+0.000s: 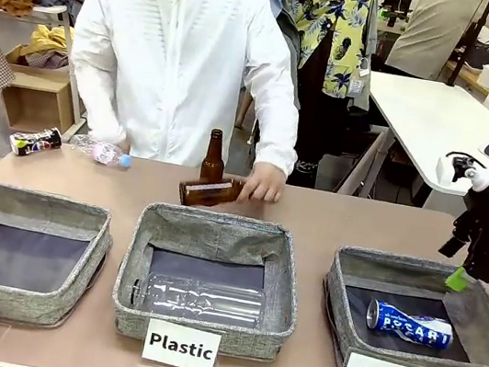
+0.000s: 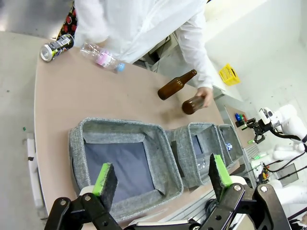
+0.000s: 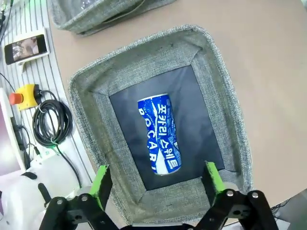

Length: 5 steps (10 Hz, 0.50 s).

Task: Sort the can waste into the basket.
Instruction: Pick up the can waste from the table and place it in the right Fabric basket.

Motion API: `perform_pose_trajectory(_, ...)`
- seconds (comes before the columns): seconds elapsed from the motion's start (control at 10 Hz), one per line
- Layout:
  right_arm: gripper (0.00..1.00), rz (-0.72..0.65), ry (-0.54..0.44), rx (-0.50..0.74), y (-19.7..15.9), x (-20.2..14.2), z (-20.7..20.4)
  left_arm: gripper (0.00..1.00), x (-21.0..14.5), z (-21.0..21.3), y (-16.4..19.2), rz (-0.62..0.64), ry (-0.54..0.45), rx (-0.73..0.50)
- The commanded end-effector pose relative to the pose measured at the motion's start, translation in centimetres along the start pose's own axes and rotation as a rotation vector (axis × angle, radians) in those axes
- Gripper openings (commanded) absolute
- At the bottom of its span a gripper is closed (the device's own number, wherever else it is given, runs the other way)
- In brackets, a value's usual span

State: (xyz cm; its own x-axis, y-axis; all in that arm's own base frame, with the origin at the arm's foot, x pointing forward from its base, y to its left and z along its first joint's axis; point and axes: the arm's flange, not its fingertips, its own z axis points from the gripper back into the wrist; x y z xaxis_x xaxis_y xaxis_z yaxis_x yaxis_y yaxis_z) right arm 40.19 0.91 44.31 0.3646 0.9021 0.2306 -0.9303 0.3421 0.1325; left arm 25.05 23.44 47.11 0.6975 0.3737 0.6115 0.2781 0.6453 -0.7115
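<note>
A blue can [image 1: 408,323] with white lettering lies on its side in the grey basket [image 1: 340,283] marked "Can" at the right. My right gripper [image 1: 463,274] hangs open above that basket's far right corner. In the right wrist view the blue can [image 3: 160,134] lies on the dark base of the basket [image 3: 225,96], just beyond my open right gripper [image 3: 156,177], which holds nothing. A dark can [image 1: 35,142] with many-coloured print lies at the table's far left. My left gripper [image 2: 163,179] is open and empty on the near side of the "Bottle" basket [image 2: 76,143]; the dark can [image 2: 56,46] lies far beyond it.
The "Plastic" basket [image 1: 140,223] in the middle holds a clear plastic bottle [image 1: 198,299]. Another plastic bottle [image 1: 100,152] lies beside the dark can. A brown bottle [image 1: 214,156] stands at the far edge. The person's hand [image 1: 266,185] rests on a second, lying brown bottle [image 1: 211,191].
</note>
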Motion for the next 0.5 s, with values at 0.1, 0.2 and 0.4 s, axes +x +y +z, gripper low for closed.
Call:
perform_pose_trajectory(0.1, 1.0, -0.214, -0.301, 0.193, -0.7, 0.5, 1.5, 1.0, 0.1, -0.1, 0.1, -0.022, -0.014, -0.013)
perform_pose_trajectory(0.2, 1.0, -0.573, -0.632, 0.433, -1.2, 0.8, 3.0, 1.0, 0.1, -0.1, 0.1, -0.022, -0.014, -0.013)
perform_pose_trajectory(0.4, 1.0, -1.009, -1.094, 0.847, -2.8, -0.5, 4.0, 1.0, 0.1, -0.1, 0.1, -0.022, -0.014, -0.013)
